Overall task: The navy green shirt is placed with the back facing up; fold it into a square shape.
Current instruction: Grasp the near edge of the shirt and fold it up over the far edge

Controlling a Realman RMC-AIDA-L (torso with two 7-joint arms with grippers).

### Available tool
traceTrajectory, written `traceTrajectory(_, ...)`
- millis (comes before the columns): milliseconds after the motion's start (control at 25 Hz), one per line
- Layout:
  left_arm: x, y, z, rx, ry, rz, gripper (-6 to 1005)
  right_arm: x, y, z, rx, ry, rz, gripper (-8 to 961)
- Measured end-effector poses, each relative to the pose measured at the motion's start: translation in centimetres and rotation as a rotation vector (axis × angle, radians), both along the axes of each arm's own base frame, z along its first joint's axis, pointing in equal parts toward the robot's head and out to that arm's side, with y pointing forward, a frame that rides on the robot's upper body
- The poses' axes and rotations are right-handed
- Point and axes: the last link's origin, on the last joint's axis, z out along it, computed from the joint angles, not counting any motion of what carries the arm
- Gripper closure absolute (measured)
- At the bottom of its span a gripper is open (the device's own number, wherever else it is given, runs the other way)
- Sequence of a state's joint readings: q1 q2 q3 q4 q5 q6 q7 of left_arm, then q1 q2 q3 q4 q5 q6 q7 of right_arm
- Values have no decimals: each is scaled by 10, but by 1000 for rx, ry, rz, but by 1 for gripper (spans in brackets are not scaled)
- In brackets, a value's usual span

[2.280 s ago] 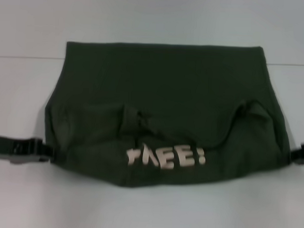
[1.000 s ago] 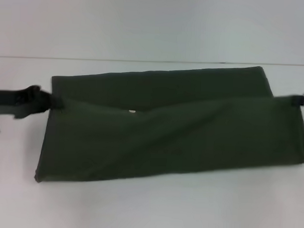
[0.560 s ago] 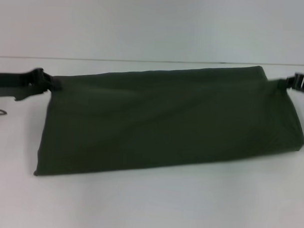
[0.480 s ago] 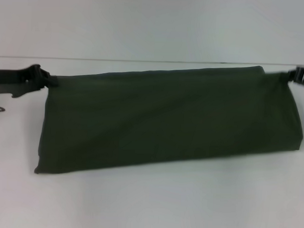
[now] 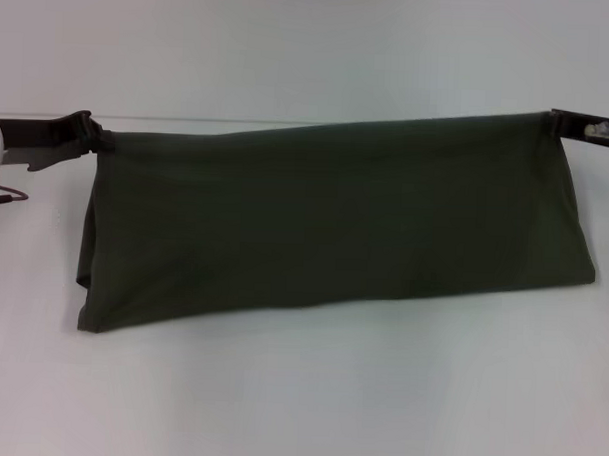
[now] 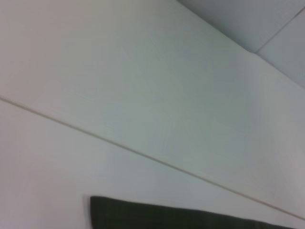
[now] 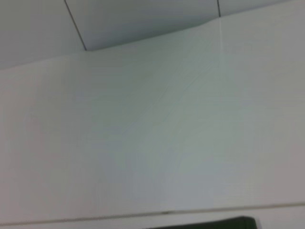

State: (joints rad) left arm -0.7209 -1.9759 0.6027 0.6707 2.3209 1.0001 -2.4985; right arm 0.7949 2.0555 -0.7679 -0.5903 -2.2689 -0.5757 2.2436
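Shirt first: the navy green shirt [image 5: 335, 224] is already folded into a long band, its long axis running left to right across the white table [image 5: 309, 398] in the head view. Its upper edge is raised and drawn fairly taut between the two arms, sloping up a little toward the right, while the lower edge appears to rest on the table, the left end drooping lower than the right.

At the band's upper left corner sits the left gripper [image 5: 95, 139], pinched closed on the cloth; at the upper right corner the right gripper [image 5: 556, 119] appears to hold the other end the same way, though its fingers are partly cut off at the edge of the view.

So each arm sits right at its own end and the shirt hangs between and below them. I'd judge the next fold must bring one short end across to the other along that long axis.
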Motion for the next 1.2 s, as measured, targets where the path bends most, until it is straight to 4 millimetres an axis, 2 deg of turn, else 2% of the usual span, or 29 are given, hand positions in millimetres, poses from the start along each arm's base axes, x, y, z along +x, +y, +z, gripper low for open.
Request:
traceTrajectory(480,6,9,1,45,14,-2,951,-17,14,2,37,-31,32,804)
traceTrajectory(840,13,14,-9,44,28,-18,942,-17,18,2,49,-62,28,792)
traceTrajectory(1120,9,16,-14,51,52,-3,936,-8,21,16,72,-140,18,783)
traceTrajectory(1200,5,10,-11,57,28,4,834,-7,22,23,76,-134,18,738)
